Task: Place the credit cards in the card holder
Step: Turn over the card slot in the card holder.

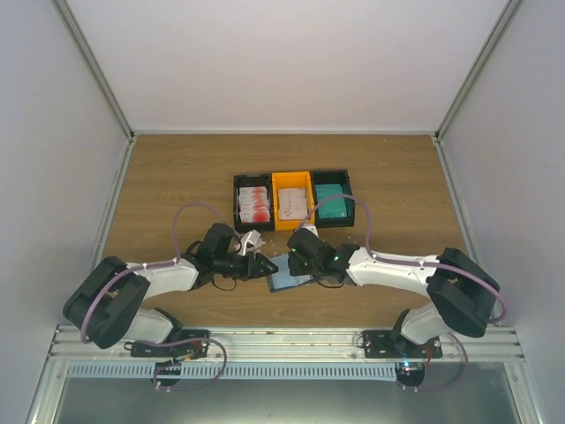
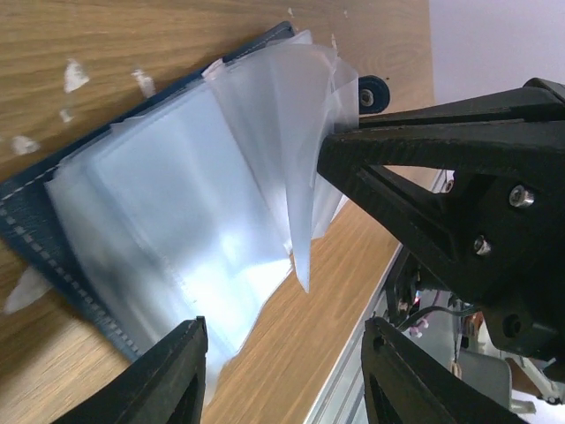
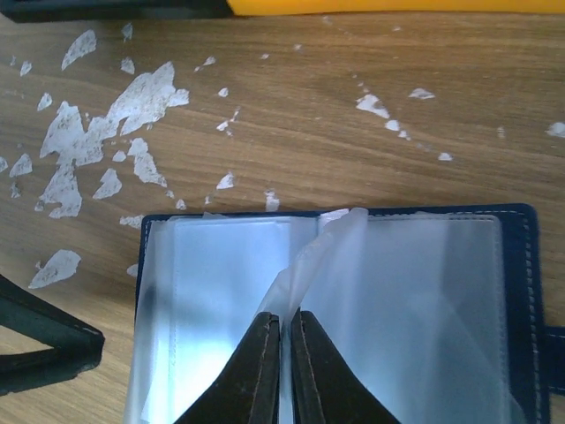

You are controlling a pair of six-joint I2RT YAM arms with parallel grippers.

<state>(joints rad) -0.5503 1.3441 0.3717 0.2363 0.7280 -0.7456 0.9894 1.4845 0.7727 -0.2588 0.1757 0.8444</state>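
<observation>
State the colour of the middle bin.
The middle bin is orange, clearest in the top external view.

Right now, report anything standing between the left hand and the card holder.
Nothing visible does. The left hand hangs open right at the edge of the card holder. The right hand pinches one clear sleeve up, off to one side of that path.

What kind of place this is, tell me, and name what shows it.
Probably a robot lab test cell: plain white walls box in a wooden table, with a left arm and right arm bolted to a metal rail.
</observation>
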